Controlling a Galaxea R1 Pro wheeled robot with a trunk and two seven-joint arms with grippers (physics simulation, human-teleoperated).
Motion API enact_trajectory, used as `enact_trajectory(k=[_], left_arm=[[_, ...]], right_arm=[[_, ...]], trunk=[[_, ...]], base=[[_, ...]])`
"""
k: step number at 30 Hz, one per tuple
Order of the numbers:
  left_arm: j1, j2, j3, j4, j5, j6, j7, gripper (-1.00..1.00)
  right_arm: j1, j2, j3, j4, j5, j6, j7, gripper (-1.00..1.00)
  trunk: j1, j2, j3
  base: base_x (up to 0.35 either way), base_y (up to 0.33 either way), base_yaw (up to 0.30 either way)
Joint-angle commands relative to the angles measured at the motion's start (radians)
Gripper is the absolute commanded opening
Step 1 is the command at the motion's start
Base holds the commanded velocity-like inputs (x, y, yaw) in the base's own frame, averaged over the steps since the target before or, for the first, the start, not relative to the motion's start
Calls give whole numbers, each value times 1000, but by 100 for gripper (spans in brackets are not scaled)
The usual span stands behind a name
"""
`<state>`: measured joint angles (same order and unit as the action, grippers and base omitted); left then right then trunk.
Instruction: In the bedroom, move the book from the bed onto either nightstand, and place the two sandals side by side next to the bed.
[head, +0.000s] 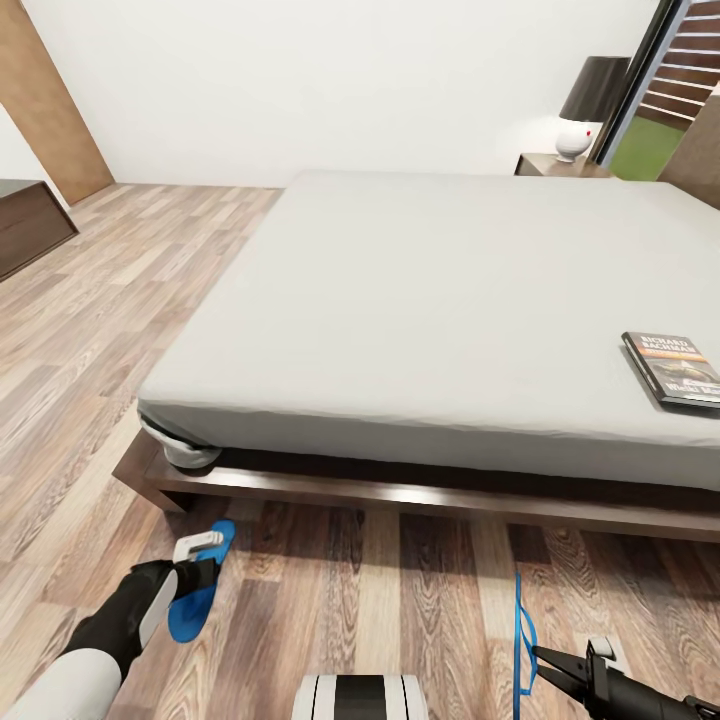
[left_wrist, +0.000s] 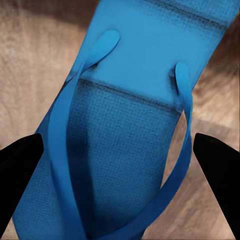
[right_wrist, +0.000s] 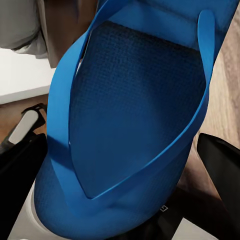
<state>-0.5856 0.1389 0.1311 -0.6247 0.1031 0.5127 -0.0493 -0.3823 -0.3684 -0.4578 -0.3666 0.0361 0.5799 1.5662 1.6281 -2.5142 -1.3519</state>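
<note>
**Bedside floor: two sandals in the grippers, book still on the mattress**

Bedroom with white walls and a wood-plank floor (head: 420, 590); the bed (head: 450, 290), a bare off-white mattress on a dark frame, runs across the head view. A nightstand (head: 555, 165) carrying a lamp (head: 590, 105) stands at the far corner. The book (head: 675, 368) lies flat near the mattress edge, on the robot's right, not yet moved.

Left sandal (head: 200, 590) is held above the floor close to the bed frame, in the left gripper (head: 195, 565). In the left wrist view the fingers (left_wrist: 20, 180) stand to either side of the straps (left_wrist: 125, 145), holding the sandal. The right sandal (head: 522, 640) appears edge-on, tilted up beside the right gripper (head: 560, 672); the right wrist view has its sole (right_wrist: 135, 115) very near, held between dark fingers (right_wrist: 222, 170).

Handling (a judgement): the sandals look light, flat and flexible, so they may droop when lifted. Pinching the sole across its width, or the strap (left_wrist: 65, 125) near the toe post, seems the securest hold. The two sandals are well apart, not yet side by side.
</note>
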Motion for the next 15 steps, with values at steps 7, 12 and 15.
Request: enact_trajectory(k=[7,12,15], left_arm=[[-2,0,1,9,-39,7,1,-100],[-2,-1,1,10,-42,7,1,-100],[-2,-1,0,10,-44,7,0,-100]], right_arm=[[0,0,-4,0,2,11,5,-100],[0,0,-4,0,2,11,5,-100],[0,0,-4,0,2,11,5,-100]], trunk=[[0,0,-1],[1,-1,-12],[3,-2,-24]], base=[[0,0,0],[0,0,0],[0,0,0]])
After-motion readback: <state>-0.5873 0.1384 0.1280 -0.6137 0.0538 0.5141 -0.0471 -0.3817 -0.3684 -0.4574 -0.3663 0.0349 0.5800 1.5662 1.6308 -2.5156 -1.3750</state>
